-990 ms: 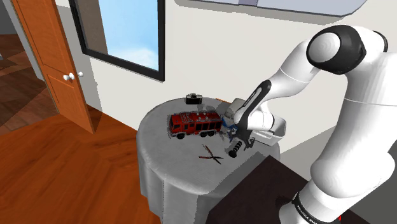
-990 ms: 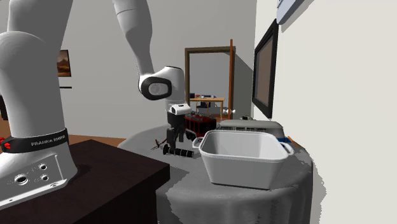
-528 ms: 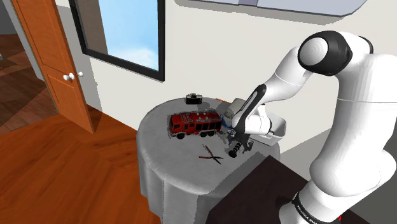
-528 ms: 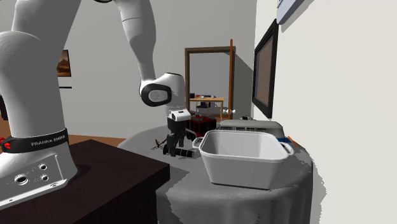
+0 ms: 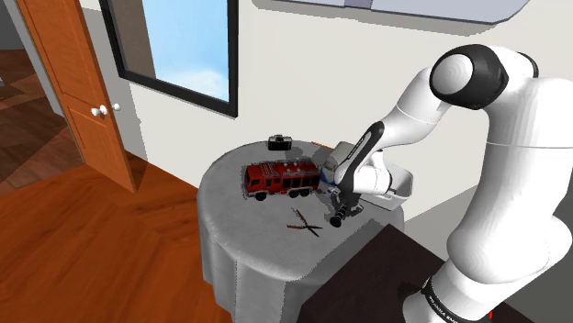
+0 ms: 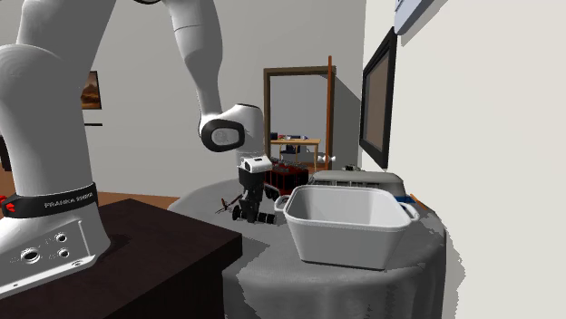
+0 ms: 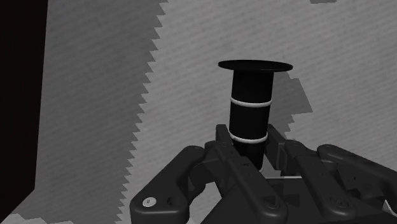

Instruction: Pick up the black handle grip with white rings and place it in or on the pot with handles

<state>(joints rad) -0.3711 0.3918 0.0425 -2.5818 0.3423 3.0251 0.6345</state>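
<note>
The black handle grip (image 7: 251, 108) with two white rings and a flat flared end lies on the grey tablecloth. My black gripper (image 7: 250, 145) is shut on it, its fingers (image 7: 222, 137) pressing both sides of the near end. In the shoulder view the gripper (image 5: 338, 207) points down at the grip (image 5: 338, 219), just in front of the white pot with handles (image 5: 393, 194). In the second exterior view the grip (image 6: 261, 218) lies beside the pot (image 6: 345, 231), under the gripper (image 6: 246, 207).
A red fire truck (image 5: 280, 177) stands mid-table beside the gripper. Dark scissors-like tool (image 5: 306, 222) lies close to the grip. A small black camera (image 5: 279, 142) sits at the table's far edge. The round table (image 5: 248, 252) borders the dark stand (image 5: 367, 284).
The arm came down onto the grip, then the fingers went from wide apart to clasping it. The grip still lies on the table.
</note>
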